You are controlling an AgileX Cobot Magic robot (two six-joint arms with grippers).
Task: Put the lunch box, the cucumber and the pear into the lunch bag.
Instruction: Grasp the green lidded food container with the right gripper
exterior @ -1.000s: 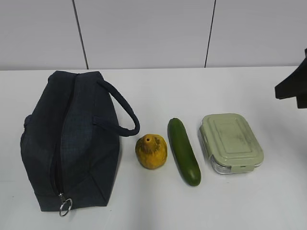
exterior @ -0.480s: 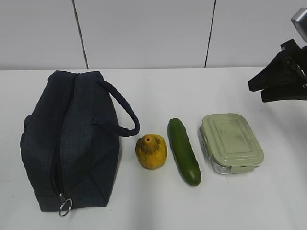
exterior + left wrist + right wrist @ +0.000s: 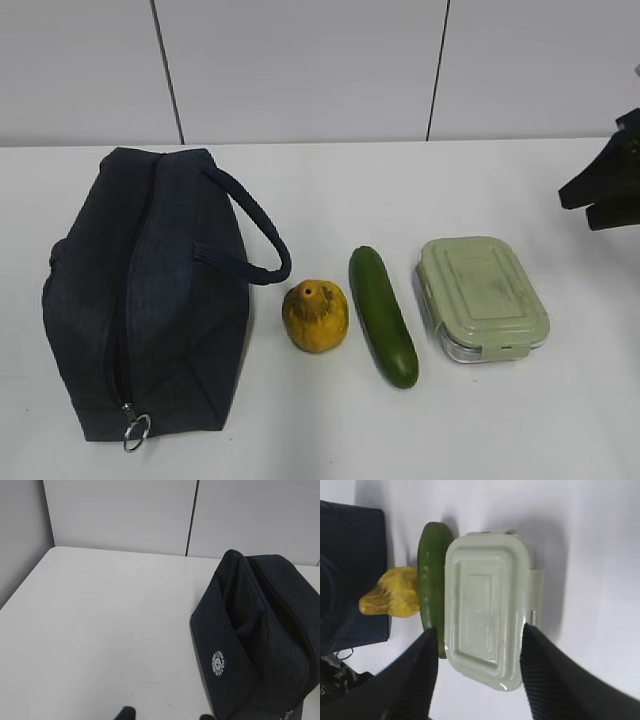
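The navy lunch bag (image 3: 140,300) lies on the left of the white table, its zipper's ring pull (image 3: 137,432) at the near end. To its right stand the yellow-orange pear (image 3: 315,315), the dark green cucumber (image 3: 382,315) and the lunch box (image 3: 483,297) with its sage-green lid. My right gripper (image 3: 603,192) hangs open at the right edge, apart from the box. In the right wrist view its fingers frame the lunch box (image 3: 487,620), with the cucumber (image 3: 432,595) and pear (image 3: 392,599) beyond. My left gripper (image 3: 165,716) is open and empty, left of the lunch bag (image 3: 260,630).
A grey panelled wall (image 3: 300,70) closes the back of the table. The bag's strap handle (image 3: 255,235) loops out toward the pear. Bare white tabletop (image 3: 100,620) stretches left of the bag.
My right gripper swung further into the exterior view from the right, then drew back toward the right edge. The bag, pear, cucumber and lunch box have not moved.
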